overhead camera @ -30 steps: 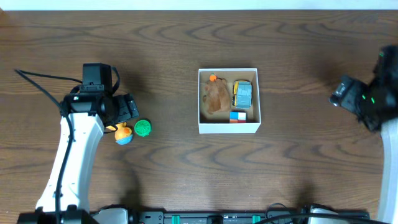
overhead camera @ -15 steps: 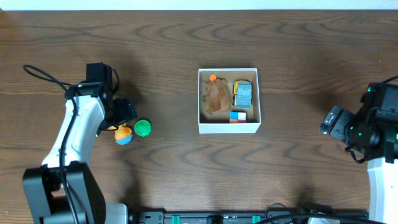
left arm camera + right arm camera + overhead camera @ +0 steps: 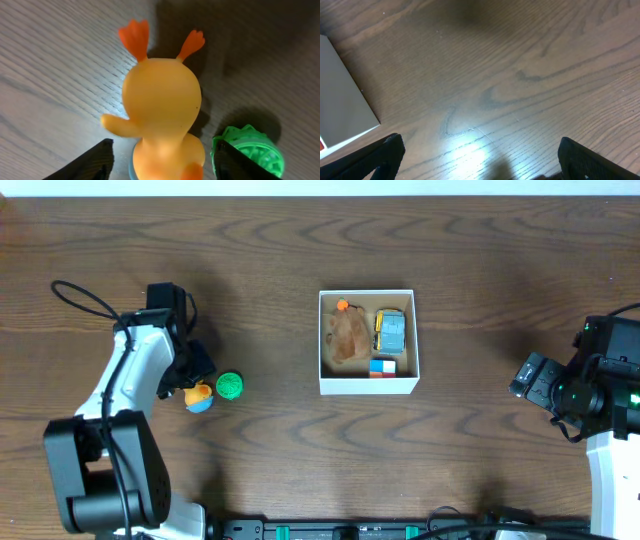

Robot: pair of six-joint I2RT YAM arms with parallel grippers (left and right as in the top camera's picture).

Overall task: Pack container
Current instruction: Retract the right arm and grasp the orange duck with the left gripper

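The container (image 3: 367,386), a white-walled square box with a brown inside, sits mid-table and holds a brown plush toy (image 3: 348,338), a yellow-grey toy car (image 3: 391,331) and a small red-blue cube (image 3: 382,366). An orange duck toy (image 3: 198,396) and a green ball (image 3: 230,385) lie to its left. My left gripper (image 3: 196,378) is open just above the duck. In the left wrist view its fingers (image 3: 165,167) straddle the duck (image 3: 162,107), with the ball (image 3: 252,150) by the right finger. My right gripper (image 3: 524,376) is open and empty (image 3: 492,160).
The container's white wall (image 3: 342,100) shows at the left edge of the right wrist view. A black cable (image 3: 85,295) loops off the left arm. The arm bases and a black rail (image 3: 350,530) line the table's front edge.
My right arm has drawn back toward the table's front right. My left arm has shifted its pose while its gripper stays over the duck. The toys have not moved.
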